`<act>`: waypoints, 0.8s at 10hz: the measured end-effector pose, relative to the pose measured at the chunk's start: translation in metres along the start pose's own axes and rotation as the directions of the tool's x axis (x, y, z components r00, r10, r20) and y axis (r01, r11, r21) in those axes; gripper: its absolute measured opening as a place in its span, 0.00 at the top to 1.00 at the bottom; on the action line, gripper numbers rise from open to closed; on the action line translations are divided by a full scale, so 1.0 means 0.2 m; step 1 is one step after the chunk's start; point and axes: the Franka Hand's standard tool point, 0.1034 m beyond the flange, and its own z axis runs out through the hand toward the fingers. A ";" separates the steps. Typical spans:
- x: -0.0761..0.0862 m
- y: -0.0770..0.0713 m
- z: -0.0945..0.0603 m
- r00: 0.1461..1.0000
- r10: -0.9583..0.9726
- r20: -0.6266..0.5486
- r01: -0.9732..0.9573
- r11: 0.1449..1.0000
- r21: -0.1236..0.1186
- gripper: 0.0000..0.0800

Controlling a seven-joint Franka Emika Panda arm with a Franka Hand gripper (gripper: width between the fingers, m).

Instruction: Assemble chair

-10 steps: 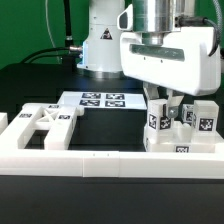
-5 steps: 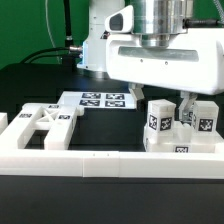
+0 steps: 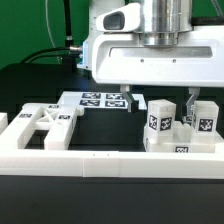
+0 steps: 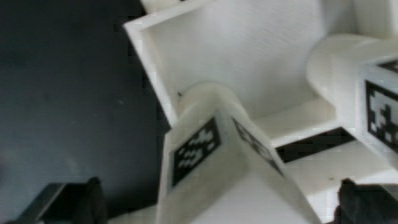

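Note:
My gripper (image 3: 162, 104) is open wide, with one finger (image 3: 133, 103) on each side of an upright white chair part (image 3: 158, 120) that carries a marker tag. The fingers hang at the level of its top and do not touch it. A second tagged white part (image 3: 205, 118) stands just to the exterior view's right of it, and both rest on a flat white piece (image 3: 186, 147). In the wrist view the tagged part (image 4: 217, 145) lies between my dark fingertips (image 4: 71, 202), and my gripper (image 4: 217, 204) is empty.
A white cross-braced frame part (image 3: 45, 122) lies at the exterior view's left. The marker board (image 3: 100, 100) lies behind it, on the black table. A long white wall (image 3: 80, 160) runs along the front. The robot base (image 3: 100, 45) stands at the back.
The hand has turned in place, and the fingers have spread apart and now straddle the tagged upright part.

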 end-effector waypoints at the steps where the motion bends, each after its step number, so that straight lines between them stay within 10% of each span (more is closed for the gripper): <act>1: 0.00 0.00 0.00 0.997 -0.076 0.000 0.076 0.997 0.000 0.19; 7: 0.00 0.01 0.00 0.911 -0.412 0.004 0.412 0.911 -0.017 0.24; 8: 0.00 0.01 0.00 0.912 -0.410 0.004 0.410 0.912 -0.017 0.47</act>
